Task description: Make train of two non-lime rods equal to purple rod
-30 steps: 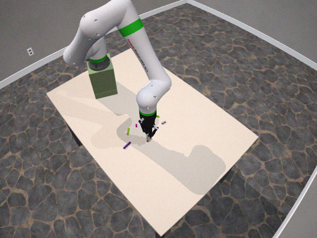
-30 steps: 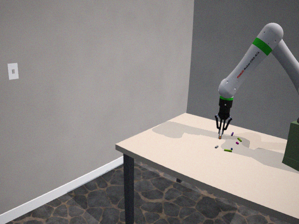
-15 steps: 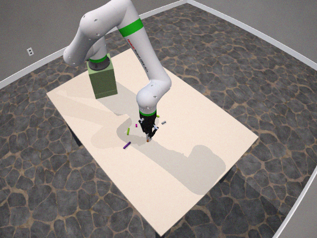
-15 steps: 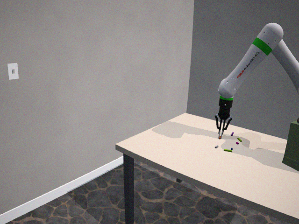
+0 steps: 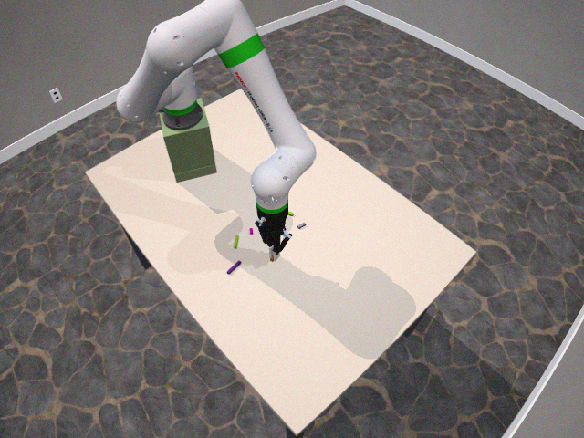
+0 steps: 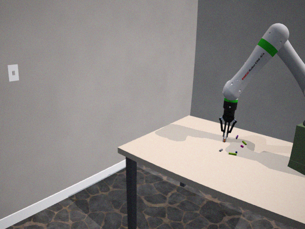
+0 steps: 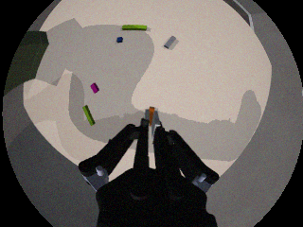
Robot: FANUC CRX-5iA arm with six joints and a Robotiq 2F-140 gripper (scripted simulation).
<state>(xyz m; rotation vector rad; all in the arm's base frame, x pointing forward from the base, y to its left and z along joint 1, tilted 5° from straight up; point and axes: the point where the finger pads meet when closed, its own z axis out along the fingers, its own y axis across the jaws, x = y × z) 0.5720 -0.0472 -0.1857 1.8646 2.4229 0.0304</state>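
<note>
My gripper (image 5: pixel 272 255) (image 6: pixel 224 138) (image 7: pixel 150 115) is down at the table and shut on the orange rod (image 5: pixel 271 258) (image 6: pixel 224 140) (image 7: pixel 151 112), whose end shows between the fingertips. The purple rod (image 5: pixel 234 266) (image 6: pixel 237 136) lies flat just left of the gripper in the top view and does not show in the wrist view. The magenta rod (image 5: pixel 251 231) (image 6: pixel 241 146) (image 7: pixel 95 87) lies a little further back. The grey rod (image 5: pixel 301 224) (image 6: pixel 220 150) (image 7: pixel 170 42) lies on the other side of the gripper.
Two lime rods lie on the table, one (image 5: pixel 235 242) (image 6: pixel 244 142) (image 7: pixel 89 115) near the magenta rod, the other (image 5: pixel 290 213) (image 6: pixel 232 153) (image 7: pixel 134 28) by the small blue rod (image 6: pixel 236 151) (image 7: pixel 119 40). The arm's green pedestal (image 5: pixel 188 146) (image 6: pixel 298 148) stands at the table's back.
</note>
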